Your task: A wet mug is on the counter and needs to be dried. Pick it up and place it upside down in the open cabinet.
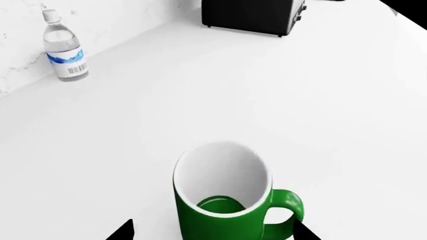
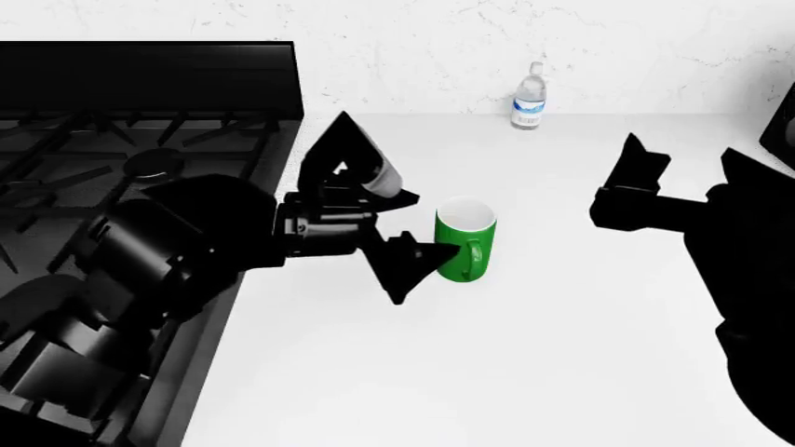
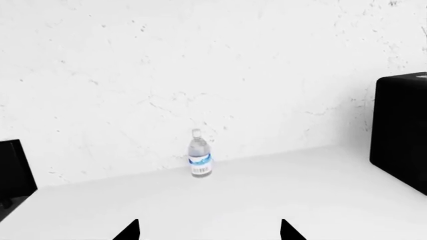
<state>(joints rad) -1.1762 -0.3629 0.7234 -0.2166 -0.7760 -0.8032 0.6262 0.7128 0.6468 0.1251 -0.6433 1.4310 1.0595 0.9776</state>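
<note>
Presently the left gripper (image 2: 395,240), jaws spread apart, flanks the upright mug (image 2: 466,239) at the counter's (image 2: 559,354) centre, presumably lining up a side grasp, while the right gripper (image 2: 631,191) waits open at three o'clock.

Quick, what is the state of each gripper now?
Left gripper: open, one finger on each side of the mug, not gripping it.
Right gripper: open, holding nothing.
</note>
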